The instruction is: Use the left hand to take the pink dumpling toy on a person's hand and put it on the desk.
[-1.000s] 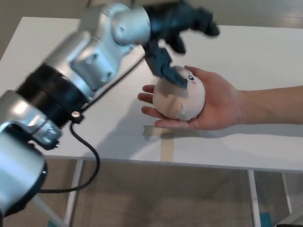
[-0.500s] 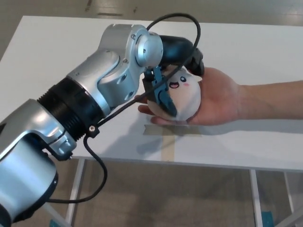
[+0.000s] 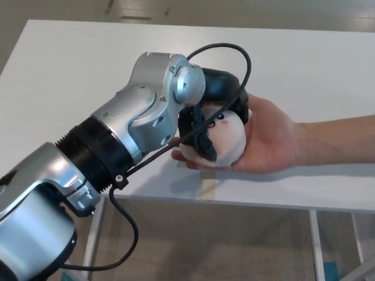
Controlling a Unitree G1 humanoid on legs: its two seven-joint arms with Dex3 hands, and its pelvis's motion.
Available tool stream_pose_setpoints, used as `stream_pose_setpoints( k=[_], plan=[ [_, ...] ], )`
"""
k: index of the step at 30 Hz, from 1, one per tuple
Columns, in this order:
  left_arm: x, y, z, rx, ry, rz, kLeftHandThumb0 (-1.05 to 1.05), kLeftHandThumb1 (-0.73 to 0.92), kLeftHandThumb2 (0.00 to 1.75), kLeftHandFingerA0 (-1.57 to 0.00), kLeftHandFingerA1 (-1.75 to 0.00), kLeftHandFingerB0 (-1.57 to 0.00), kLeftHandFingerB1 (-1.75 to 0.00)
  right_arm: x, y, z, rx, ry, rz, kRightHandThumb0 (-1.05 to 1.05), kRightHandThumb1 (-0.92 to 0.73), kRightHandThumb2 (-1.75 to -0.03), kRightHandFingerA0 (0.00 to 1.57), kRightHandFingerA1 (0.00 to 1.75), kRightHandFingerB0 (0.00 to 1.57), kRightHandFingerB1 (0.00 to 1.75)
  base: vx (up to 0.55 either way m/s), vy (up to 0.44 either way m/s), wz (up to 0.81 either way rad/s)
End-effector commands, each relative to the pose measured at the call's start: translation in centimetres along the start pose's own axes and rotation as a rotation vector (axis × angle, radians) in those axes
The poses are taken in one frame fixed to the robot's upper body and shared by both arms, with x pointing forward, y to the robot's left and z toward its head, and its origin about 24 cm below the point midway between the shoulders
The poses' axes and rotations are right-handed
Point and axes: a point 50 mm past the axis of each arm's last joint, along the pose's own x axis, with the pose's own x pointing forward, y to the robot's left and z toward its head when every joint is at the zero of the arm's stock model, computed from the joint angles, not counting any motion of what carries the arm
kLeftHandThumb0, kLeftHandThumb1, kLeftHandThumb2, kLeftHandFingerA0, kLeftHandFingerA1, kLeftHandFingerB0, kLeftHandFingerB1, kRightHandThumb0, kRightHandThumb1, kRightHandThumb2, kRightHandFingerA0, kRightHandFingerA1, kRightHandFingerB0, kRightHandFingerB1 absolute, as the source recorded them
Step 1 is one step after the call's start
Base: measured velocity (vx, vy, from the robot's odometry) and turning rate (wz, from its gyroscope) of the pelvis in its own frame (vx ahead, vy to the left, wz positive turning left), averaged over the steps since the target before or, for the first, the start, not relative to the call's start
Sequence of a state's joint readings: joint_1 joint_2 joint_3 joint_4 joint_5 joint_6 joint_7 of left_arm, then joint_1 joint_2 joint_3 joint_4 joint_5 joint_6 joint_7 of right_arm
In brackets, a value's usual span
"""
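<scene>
1. My left hand [image 3: 212, 120] is now wrapped around the pink dumpling toy [image 3: 225, 136] just right of the frame's centre. A second ago its fingers were spread open above the toy; half a second ago they were coming down around it; now one dark finger lies across the toy's left face and the others curl over its top.

2. I judge the grasp to be made, or very nearly. The toy has not been lifted: it rests in the person's hand [image 3: 266, 137], whose open palm cups it from below and from the right.

3. The toy sits lower and more covered than it did a moment back. Its little printed face, plain to see half a second ago, is mostly hidden behind my fingers.

4. What shows of that face looks up and toward the upper left of the frame. The toy is a rounded lump, and its long axis seems to run from lower left to upper right, though my hand hides much of it.

5. The white desk [image 3: 70, 70] lies under and around both hands, with open surface in the upper left. My right hand is out of sight.
</scene>
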State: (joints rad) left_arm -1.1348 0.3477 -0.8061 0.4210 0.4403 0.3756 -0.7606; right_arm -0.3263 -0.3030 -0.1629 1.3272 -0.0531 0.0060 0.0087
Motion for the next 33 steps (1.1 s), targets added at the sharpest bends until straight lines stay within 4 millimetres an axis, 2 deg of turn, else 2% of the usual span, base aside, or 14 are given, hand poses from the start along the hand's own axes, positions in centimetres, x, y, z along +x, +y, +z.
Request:
stream_pose_setpoints(
  k=[1,2,6,12,13,15,16,18,19,23,24,29,33],
  plan=[
    [0.2,-0.8,0.2,0.072,-0.012,0.008,-0.23,0.76,0.62,-1.04,-0.69,-0.69,-0.46,0.0,-0.3,-0.4,0.001,0.021,0.002,-0.21,-0.69,-0.61,0.6,0.43,0.6,0.45,0.0,0.0,0.0],
    [0.1,-0.7,0.1,0.082,-0.015,0.046,-0.27,0.83,0.65,-0.85,-0.54,-0.53,-0.4,0.0,-0.3,-0.4,0.002,0.022,0.002,-0.21,-0.69,-0.61,0.59,0.43,0.59,0.44,0.0,0.0,0.0],
    [-0.1,-0.3,0.2,0.091,-0.019,0.122,-0.27,0.84,0.64,-0.81,-0.51,-0.48,-0.38,0.0,-0.4,-0.4,-0.001,0.022,0.001,-0.21,-0.69,-0.6,0.59,0.43,0.58,0.44,0.0,0.0,0.0],
    [-0.5,0.6,0.2,0.089,-0.031,0.158,-0.29,0.81,0.64,-0.88,-0.55,-0.52,-0.4,0.0,-0.3,0.0,-0.007,0.016,0.003,-0.22,-0.69,-0.6,0.58,0.42,0.57,0.43,0.0,0.0,0.0],
    [-0.5,0.7,0.2,0.085,-0.035,0.163,-0.29,0.82,0.65,-0.88,-0.63,-0.49,-0.38,0.0,-0.3,0.0,-0.009,0.014,0.004,-0.22,-0.69,-0.61,0.58,0.43,0.55,0.43,0.0,0.0,0.0],
    [-0.6,0.7,0.2,0.082,-0.039,0.173,-0.28,0.81,0.65,-0.9,-0.58,-0.5,-0.39,0.0,-0.3,0.0,-0.007,0.013,0.005,-0.22,-0.69,-0.61,0.57,0.42,0.54,0.43,0.0,0.0,0.0],
    [-0.5,0.7,0.2,0.082,-0.043,0.181,-0.28,0.81,0.63,-0.91,-0.77,-0.53,-0.4,0.0,-0.3,0.0,-0.006,0.013,0.005,-0.22,-0.69,-0.61,0.57,0.42,0.55,0.42,0.0,0.0,0.0],
    [-0.5,0.7,0.2,0.077,-0.043,0.183,-0.28,0.81,0.64,-0.92,-0.74,-0.53,-0.4,0.0,-0.4,-0.1,-0.006,0.014,0.004,-0.22,-0.69,-0.6,0.57,0.42,0.56,0.43,0.0,0.0,0.0],
    [-0.5,0.7,0.3,0.075,-0.043,0.183,-0.27,0.81,0.64,-0.92,-0.64,-0.51,-0.4,0.0,-0.4,-0.1,-0.006,0.014,0.005,-0.22,-0.69,-0.6,0.57,0.42,0.57,0.43,0.0,0.0,0.0],
    [-0.5,0.7,0.2,0.08,-0.043,0.185,-0.27,0.81,0.64,-0.91,-0.71,-0.5,-0.39,0.0,-0.3,0.1,-0.002,0.012,0.008,-0.22,-0.69,-0.59,0.57,0.41,0.59,0.44,0.0,0.0,0.0],
    [-0.5,0.7,0.1,0.08,-0.042,0.183,-0.27,0.8,0.64,-0.89,-0.57,-0.5,-0.39,0.0,-0.3,0.1,-0.002,0.011,0.009,-0.22,-0.69,-0.59,0.57,0.41,0.59,0.44,0.0,0.0,0.0],
    [-0.4,0.6,0.1,0.083,-0.044,0.169,-0.27,0.8,0.63,-0.83,-0.52,-0.5,-0.39,0.0,-0.4,0.0,-0.002,0.017,0.008,-0.22,-0.69,-0.6,0.57,0.42,0.56,0.43,0.0,0.0,0.0],
    [-0.5,0.8,0.3,0.082,-0.044,0.17,-0.27,0.8,0.64,-0.86,-0.56,-0.49,-0.38,0.0,-0.4,0.0,-0.004,0.017,0.01,-0.22,-0.69,-0.6,0.57,0.42,0.55,0.43,0.0,0.0,0.0]
  ],
)
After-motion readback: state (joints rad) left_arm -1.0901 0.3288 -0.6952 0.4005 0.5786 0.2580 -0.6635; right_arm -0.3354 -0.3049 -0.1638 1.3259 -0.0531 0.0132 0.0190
